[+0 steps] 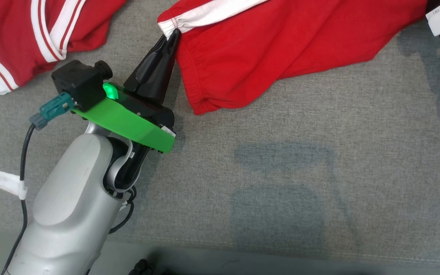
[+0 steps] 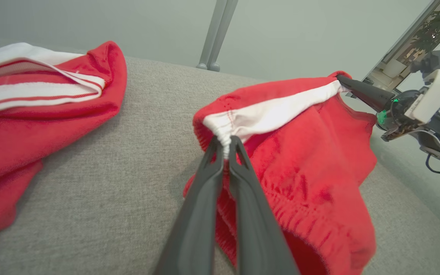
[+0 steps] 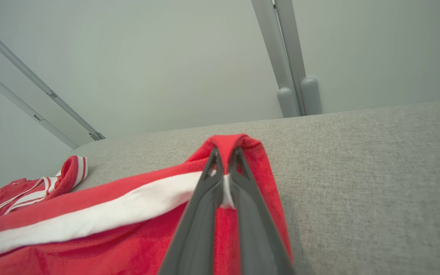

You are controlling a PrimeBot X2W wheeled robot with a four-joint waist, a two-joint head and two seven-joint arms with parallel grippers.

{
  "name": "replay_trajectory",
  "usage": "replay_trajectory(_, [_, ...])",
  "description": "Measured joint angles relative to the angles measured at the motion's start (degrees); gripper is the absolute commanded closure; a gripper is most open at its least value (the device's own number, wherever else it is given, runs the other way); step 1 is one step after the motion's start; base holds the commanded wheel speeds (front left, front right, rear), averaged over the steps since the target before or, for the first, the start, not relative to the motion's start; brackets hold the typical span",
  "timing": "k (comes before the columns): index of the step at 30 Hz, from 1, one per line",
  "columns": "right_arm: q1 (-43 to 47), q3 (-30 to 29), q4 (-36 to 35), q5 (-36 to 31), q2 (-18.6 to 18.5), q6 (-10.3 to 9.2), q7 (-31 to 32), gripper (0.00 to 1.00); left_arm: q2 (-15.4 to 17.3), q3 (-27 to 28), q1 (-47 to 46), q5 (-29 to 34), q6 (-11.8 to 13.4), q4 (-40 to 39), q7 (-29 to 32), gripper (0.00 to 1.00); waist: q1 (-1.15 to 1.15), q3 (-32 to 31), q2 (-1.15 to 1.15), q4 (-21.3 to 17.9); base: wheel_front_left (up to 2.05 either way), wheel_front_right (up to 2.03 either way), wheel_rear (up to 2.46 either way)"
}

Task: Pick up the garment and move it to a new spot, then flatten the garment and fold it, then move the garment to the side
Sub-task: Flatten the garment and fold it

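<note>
Left wrist view: left pincer (image 2: 225, 149) clenched on the white-striped hem of the garment (image 2: 308, 164), right pincer (image 3: 225, 170) clenched on its far corner — cloth judged soft, light, limp, sagging onto the surface (image 1: 281, 172); hem corners likely the best holds.

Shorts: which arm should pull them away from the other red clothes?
Probably the right gripper: its jaws pinch the shorts at the end farthest from the other garment. The left gripper holds the nearer end.

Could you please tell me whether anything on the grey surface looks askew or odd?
The red shorts are bunched and wrinkled, not flat, between the left gripper and right gripper, jaws shut on the white stripe's ends. A second red garment lies crumpled nearby, apart.
</note>
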Motion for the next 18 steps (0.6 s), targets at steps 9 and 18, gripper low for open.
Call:
replay_trajectory(9, [-3.72, 1.19, 5.05, -0.14, 1.66, 0.00, 0.45, 0.68, -0.48, -1.04, -1.64, 0.01, 0.00, 2.03, -0.85, 1.00, 0.00, 1.37, 0.00, 1.45, 0.00, 0.00, 0.00])
replay_trajectory(18, [-5.64, 3.72, 8.28, -0.48, 3.71, 0.00, -0.25, 0.00, -0.68, -1.59, -3.02, 0.51, 0.00, 4.12, -1.47, 0.00, 0.00, 1.24, 0.00, 1.38, 0.00, 0.00, 0.00])
